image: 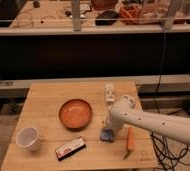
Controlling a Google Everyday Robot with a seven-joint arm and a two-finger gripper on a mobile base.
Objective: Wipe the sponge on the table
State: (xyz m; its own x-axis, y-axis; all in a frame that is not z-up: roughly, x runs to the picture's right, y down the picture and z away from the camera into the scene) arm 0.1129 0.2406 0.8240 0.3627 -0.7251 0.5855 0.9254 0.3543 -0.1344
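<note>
The small blue sponge lies on the light wooden table, right of centre toward the front. My gripper comes down on it from the white arm that reaches in from the right. The gripper is shut on the sponge and presses it against the tabletop. The arm's wrist hides the top of the sponge.
An orange bowl sits just left of the sponge. A carrot lies to its right. A dark red-and-white box and a white cup are at the front left. A small white object stands behind. A cluttered workbench runs behind.
</note>
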